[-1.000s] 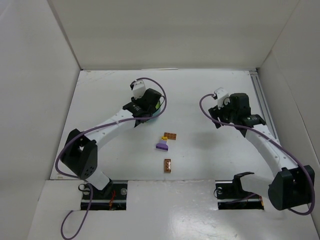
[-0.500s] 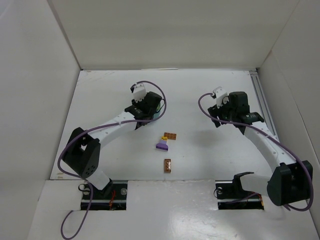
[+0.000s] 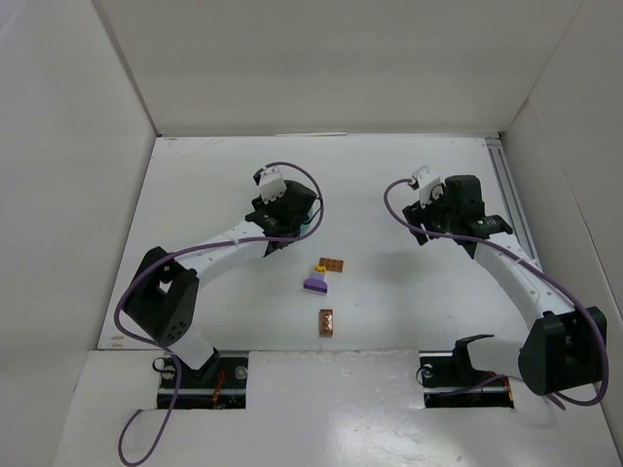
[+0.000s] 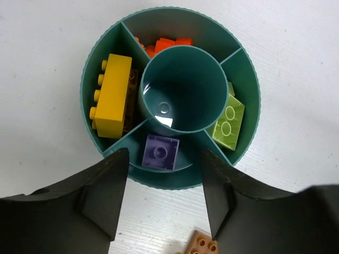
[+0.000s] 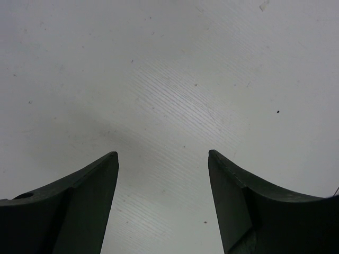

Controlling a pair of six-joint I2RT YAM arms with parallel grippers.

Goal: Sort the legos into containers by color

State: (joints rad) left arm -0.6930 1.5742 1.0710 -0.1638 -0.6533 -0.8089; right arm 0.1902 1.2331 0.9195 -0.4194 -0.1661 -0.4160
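The round teal dish (image 4: 92, 63) fills the left wrist view. It holds a yellow brick (image 4: 113, 95), orange-red bricks (image 4: 167, 45), a lime green brick (image 4: 229, 120) and a purple brick (image 4: 160, 152), each in its own outer section. The centre well (image 4: 183, 90) is empty. My left gripper (image 4: 164, 157) is open and empty, above the dish's near rim. In the top view it (image 3: 282, 209) hides most of the dish. A brown brick (image 4: 201, 245) lies just near of the dish. My right gripper (image 5: 162, 156) is open and empty over bare table.
On the table between the arms lie a brown plate brick (image 3: 331, 264), a purple brick with a small yellow one beside it (image 3: 315, 283), and another brown brick (image 3: 326, 321). White walls enclose the table; a rail (image 3: 508, 190) runs along the right side.
Both arms have shifted only slightly; the left wrist settled a little nearer over the dish and the right wrist edged left. The loose bricks have not moved.
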